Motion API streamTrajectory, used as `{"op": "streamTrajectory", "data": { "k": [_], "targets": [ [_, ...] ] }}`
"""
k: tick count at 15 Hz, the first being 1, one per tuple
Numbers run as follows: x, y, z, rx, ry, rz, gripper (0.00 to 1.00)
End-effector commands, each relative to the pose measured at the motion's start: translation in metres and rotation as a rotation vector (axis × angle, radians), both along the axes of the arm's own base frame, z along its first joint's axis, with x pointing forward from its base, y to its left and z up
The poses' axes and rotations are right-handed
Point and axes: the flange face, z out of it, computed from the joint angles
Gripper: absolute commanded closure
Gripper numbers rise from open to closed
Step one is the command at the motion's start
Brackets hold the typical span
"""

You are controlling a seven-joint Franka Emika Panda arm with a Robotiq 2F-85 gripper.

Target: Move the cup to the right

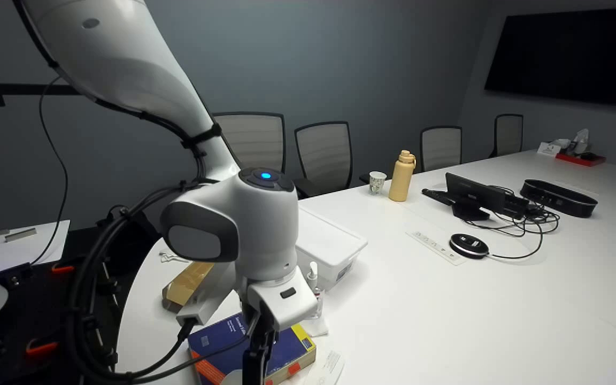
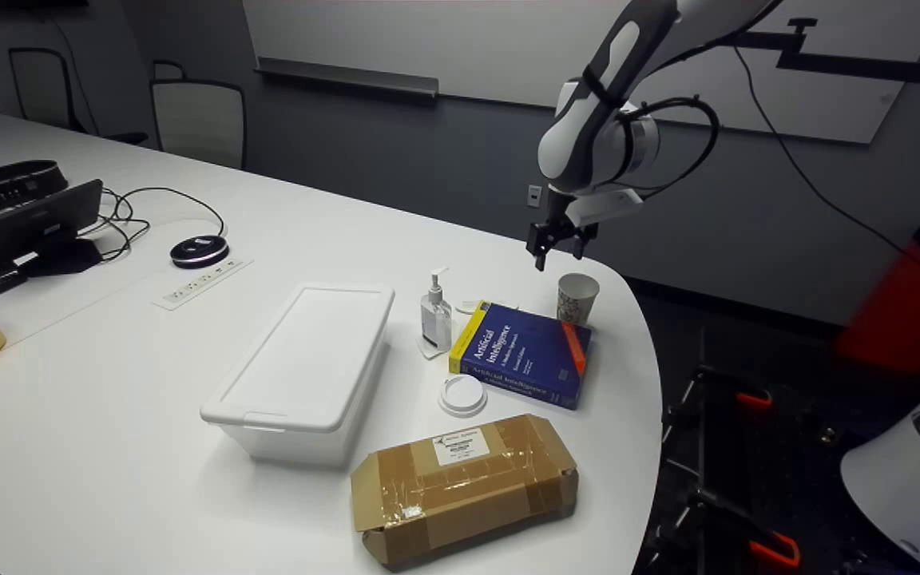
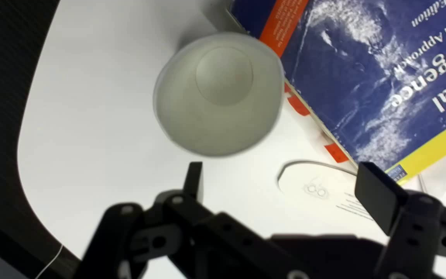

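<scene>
Below me spreads a long white table (image 2: 148, 383) with a rounded end. Well away from me on it stands a pale, see-through plastic storage bin (image 2: 308, 359) with a white cover, and beyond the book, a brown cardboard carton (image 2: 468, 479) bound in tape. Nearer, to one side of my fingertips, lies that thick blue-and-yellow book (image 2: 524, 351) with its red-orange band.

My black two-fingered claw (image 3: 285, 190) hangs above the tabletop, fingers spread wide, holding nothing. Lower than my fingertips and just ahead of them stands the small whitish-grey cup (image 2: 577, 297) with dark patterned sides, upright, close beside the book; whether they touch I cannot tell.

It looks like thin paper with nothing inside, so I expect hardly any weight and walls that would buckle under a hard squeeze. The sides seem smooth and narrow towards the base, so my grip could slide. I would straddle it and nip it lightly below the rim, where it should be stiffest, keeping both fingers clear of the book.
</scene>
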Motion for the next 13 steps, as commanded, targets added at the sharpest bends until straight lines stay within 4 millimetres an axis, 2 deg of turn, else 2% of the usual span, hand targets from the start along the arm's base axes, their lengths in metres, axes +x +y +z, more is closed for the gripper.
{"op": "streamTrajectory", "data": {
  "k": [1, 5, 8, 13],
  "targets": [
    [0.015, 0.027, 0.055, -0.019, 0.004, 0.022, 0.00],
    [0.039, 0.075, 0.099, 0.020, 0.024, 0.151, 0.00],
    [0.049, 0.112, 0.130, 0.045, 0.050, 0.230, 0.00],
    [0.055, 0.154, 0.163, 0.057, 0.095, 0.320, 0.00]
  ]
}}
